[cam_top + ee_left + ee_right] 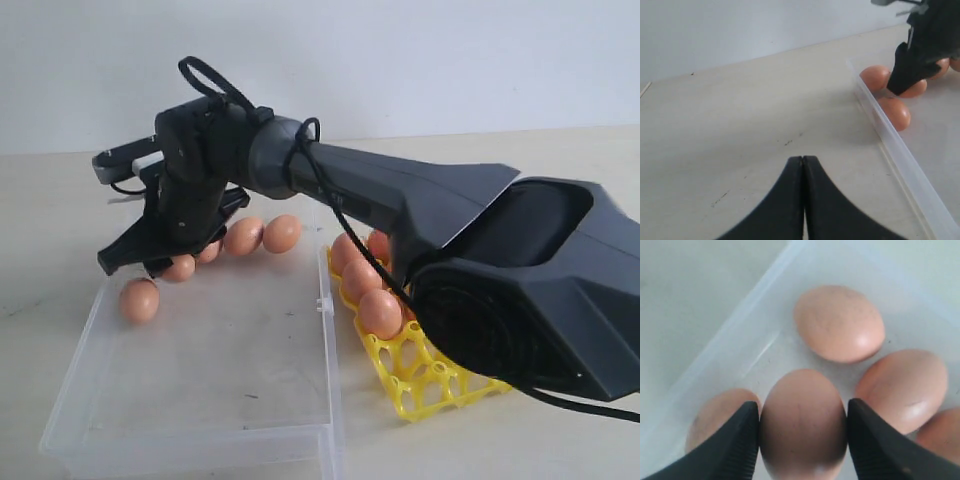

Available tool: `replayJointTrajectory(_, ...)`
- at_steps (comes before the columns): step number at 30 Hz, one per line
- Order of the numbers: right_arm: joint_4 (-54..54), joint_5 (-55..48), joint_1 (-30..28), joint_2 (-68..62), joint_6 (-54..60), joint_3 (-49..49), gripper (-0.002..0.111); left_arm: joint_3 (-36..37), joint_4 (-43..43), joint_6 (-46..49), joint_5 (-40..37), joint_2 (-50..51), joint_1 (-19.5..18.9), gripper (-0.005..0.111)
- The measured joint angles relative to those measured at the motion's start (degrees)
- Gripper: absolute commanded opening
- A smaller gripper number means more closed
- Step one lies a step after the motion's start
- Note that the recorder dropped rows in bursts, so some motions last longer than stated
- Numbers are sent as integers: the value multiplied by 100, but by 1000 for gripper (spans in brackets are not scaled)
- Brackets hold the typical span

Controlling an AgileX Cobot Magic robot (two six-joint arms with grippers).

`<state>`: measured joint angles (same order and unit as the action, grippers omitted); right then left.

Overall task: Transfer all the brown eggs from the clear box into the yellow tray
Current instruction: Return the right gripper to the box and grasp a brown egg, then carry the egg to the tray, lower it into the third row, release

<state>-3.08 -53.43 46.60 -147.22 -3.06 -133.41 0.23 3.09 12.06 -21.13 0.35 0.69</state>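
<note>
The clear box lies at the front left, with brown eggs along its far end: one apart and several together. My right gripper reaches into that end. In the right wrist view its two fingers press both sides of one brown egg, and the right gripper is shut on it. Other eggs lie close around. The yellow tray to the right of the box holds several eggs. My left gripper is shut on nothing above bare table.
The box's low wall runs close to the right of my left gripper in the left wrist view, with eggs just inside it. The right arm's dark body hides much of the tray. The box's near half holds no eggs.
</note>
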Motion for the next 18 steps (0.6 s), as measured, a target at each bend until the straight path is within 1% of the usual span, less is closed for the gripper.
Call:
replayJointTrajectory(4,103,614,0,657,0,429,0,0,0,0,0,0,0,0)
replayJointTrajectory(6,308,1028,21,1128,0,895,0,0,0,0,0,0,0,0)
replayJointTrajectory(8,456,1482,35,1587,0,1566,0,0,0,0,0,0,0,0)
replayJointTrajectory(10,516,2069,35,2163,0,2349,0,0,0,0,0,0,0,0)
replayJointTrajectory(11,550,2524,35,2473,0,2964,0,0,0,0,0,0,0,0)
replayJointTrajectory(13,575,3228,-1,3064,0,3865,0,0,0,0,0,0,0,0)
replayJointTrajectory(14,574,3799,-52,3491,0,4572,0,0,0,0,0,0,0,0)
replayJointTrajectory(18,595,5520,-398,4831,0,6668,0,0,0,0,0,0,0,0)
